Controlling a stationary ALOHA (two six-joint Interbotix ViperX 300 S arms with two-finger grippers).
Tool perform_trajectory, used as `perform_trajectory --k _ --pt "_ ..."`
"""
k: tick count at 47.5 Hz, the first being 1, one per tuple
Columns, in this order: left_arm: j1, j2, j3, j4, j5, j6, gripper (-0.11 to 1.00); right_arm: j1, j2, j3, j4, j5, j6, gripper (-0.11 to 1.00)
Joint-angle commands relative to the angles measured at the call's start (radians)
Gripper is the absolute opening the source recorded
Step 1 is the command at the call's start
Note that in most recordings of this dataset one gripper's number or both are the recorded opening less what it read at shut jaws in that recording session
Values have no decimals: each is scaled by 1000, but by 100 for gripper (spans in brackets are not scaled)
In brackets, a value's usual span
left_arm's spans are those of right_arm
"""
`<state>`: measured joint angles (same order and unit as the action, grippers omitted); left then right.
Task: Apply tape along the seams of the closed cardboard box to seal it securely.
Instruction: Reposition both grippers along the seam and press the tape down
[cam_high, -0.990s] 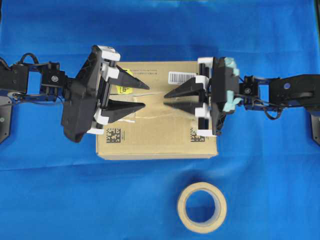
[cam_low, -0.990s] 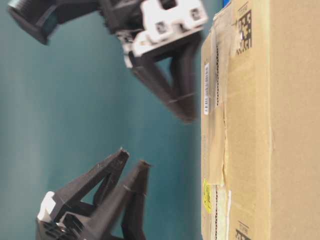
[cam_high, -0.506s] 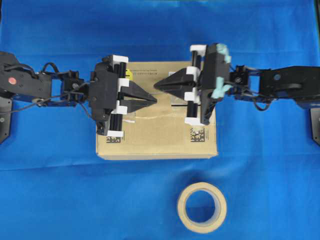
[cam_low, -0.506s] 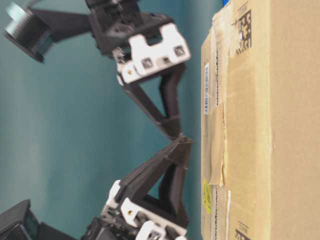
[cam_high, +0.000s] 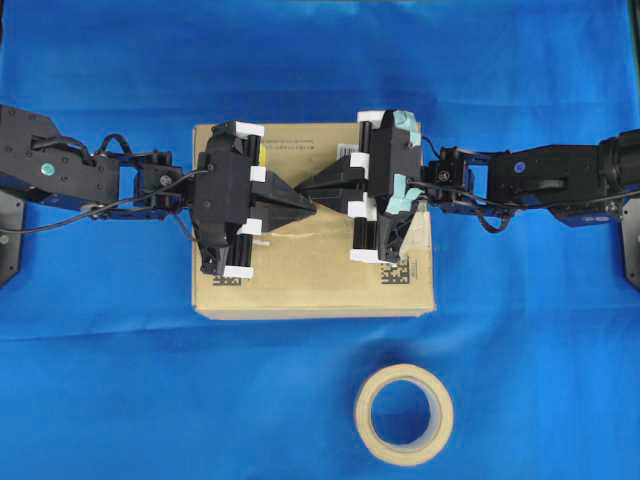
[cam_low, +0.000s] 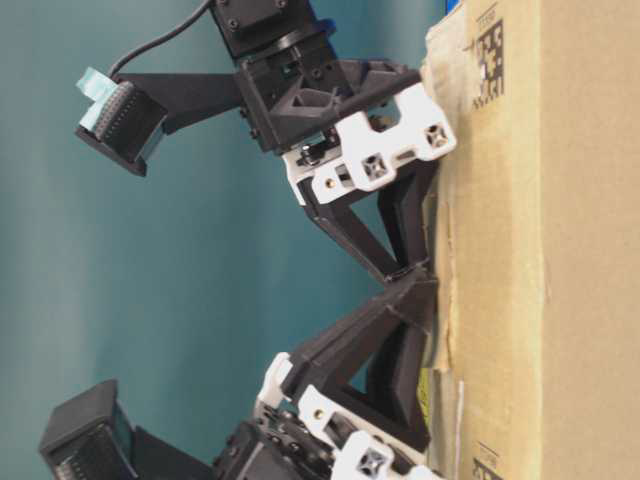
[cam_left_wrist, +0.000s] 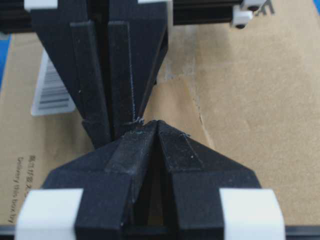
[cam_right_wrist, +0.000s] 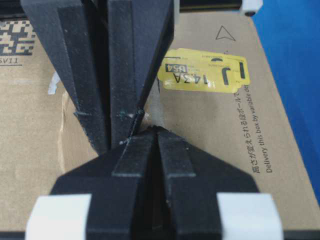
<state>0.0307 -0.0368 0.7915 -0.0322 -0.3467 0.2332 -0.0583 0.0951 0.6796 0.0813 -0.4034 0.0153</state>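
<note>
Cardboard box lies mid-table, open blue cloth around every edge. My left fingers and right fingers, both pressed closed, meet tip to tip over its seam. Tape roll sits apart.

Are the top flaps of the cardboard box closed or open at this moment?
Closed. The cardboard box shows a flat top in the overhead view, and both flaps lie level along the seam.

Tip to tip over the middle of the cardboard box, the left claw and right claw block its centre. The box's near strip lies uncovered. Blue surface stays open around the tape roll.
</note>
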Motion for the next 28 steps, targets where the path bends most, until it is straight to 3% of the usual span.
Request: perform_trajectory --k 1,28 --pt "17 -5 5 -3 -8 -5 0 15 -11 -11 3 -2 2 0" --pt "29 -57 117 -3 -14 -57 0 21 -71 117 31 -2 3 0"
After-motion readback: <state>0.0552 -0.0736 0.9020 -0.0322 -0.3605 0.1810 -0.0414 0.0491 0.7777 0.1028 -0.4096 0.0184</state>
